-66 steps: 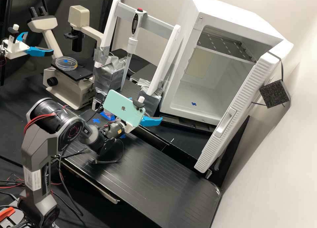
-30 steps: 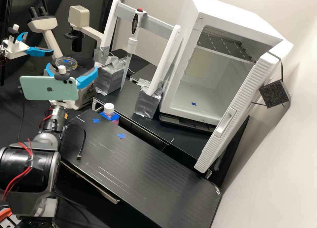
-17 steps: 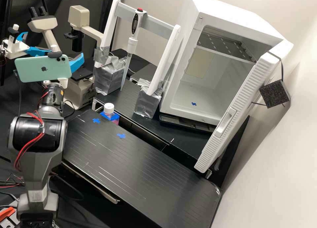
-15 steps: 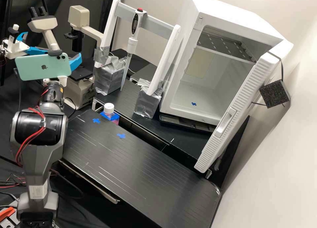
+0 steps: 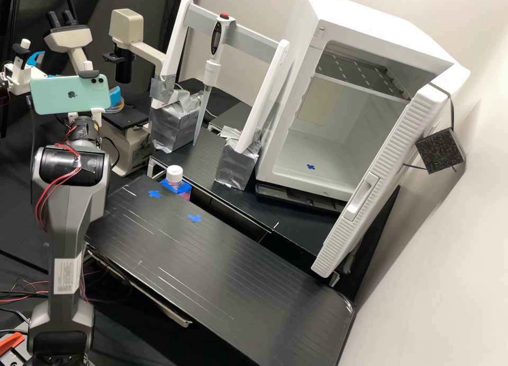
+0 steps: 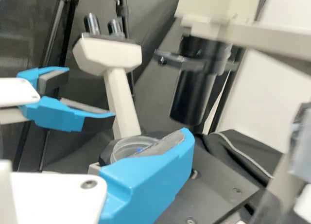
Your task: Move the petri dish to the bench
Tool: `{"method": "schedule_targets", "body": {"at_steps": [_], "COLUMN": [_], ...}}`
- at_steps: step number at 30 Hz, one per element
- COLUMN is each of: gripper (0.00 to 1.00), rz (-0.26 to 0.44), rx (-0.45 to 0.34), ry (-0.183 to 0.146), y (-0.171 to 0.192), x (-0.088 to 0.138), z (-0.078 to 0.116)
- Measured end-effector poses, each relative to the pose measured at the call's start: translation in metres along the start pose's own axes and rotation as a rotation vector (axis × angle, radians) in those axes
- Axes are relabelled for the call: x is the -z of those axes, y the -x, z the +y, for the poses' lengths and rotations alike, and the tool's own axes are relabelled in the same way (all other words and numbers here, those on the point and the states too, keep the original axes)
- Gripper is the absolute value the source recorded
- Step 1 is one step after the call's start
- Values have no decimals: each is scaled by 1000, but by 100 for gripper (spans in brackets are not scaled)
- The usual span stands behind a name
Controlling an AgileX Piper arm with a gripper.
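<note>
High looks down, wrist close; microscope (image 5: 127, 119) shared

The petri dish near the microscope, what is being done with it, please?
The dark grey arm is at the microscope, its front end close by the petri dish. Whether it grips the dish, I cannot tell. The dish is at the black stage, not yet on the bench.

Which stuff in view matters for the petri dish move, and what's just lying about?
Job:
- petri dish, on the microscope stage
- dark grey arm, by the microscope
- bench, the destination

Just there:
- white-capped bottle
- pipette, upright in its white frame
- white cabinet, door open
</note>
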Motion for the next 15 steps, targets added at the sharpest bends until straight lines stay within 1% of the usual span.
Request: {"method": "schedule_targets", "body": {"at_steps": [4,7,8,10,13,15], "gripper": [100,100,100,100,100,100], "rz": [-33,-46,-50,-64,-79,-85], "rx": [12,22,19,14,7,3], "ry": [-25,-31,-37,-66,-98,-114], "y": [-15,-23,-25,-30,-36,-40], "x": [-8,-12,-14,-20,-27,-32], "z": [-6,-9,-8,-6,-2,1]}}
